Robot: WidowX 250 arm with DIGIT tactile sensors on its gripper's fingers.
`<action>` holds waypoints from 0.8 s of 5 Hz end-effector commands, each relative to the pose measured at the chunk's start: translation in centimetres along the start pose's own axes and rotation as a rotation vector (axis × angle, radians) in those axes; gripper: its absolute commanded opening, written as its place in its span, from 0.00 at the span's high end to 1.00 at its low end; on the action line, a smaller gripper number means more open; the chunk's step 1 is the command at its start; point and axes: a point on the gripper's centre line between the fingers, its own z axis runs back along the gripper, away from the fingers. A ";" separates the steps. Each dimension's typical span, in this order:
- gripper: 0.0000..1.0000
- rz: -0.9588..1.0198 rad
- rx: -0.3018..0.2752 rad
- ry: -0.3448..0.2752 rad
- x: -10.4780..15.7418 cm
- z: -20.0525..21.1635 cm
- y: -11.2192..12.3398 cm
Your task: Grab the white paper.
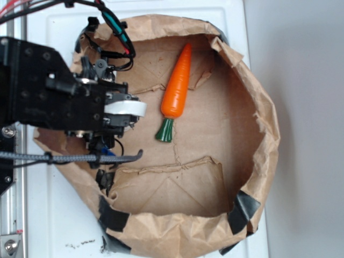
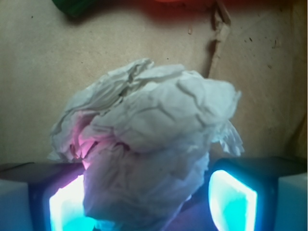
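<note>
The white paper [image 2: 149,144] is a crumpled, lumpy wad that fills the middle of the wrist view, over the brown floor of the paper bag [image 2: 43,67]. My gripper [image 2: 149,192] has the wad between its two glowing pads. The left pad [image 2: 65,207] lies against the paper. The right pad [image 2: 231,202] meets it only near its tip, with a dark gap lower down. In the exterior view the gripper [image 1: 107,142] hangs over the left side of the bag [image 1: 236,123], and the arm hides the paper.
An orange toy carrot [image 1: 177,88] with a green stem lies on the bag floor, right of the arm. The bag's rolled walls ring the area, with black tape [image 1: 244,212] at the front corners. A folded flap [image 1: 172,188] lies at the front.
</note>
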 end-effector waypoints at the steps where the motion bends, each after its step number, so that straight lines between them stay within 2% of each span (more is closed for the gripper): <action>1: 1.00 0.021 -0.011 -0.024 2.1 1.9 -0.1; 2: 1.00 0.035 -0.040 -0.028 2.6 3.4 0.5; 3: 1.00 0.092 -0.108 -0.065 3.2 7.0 1.8; 4: 1.00 0.131 -0.169 -0.064 4.2 10.4 2.5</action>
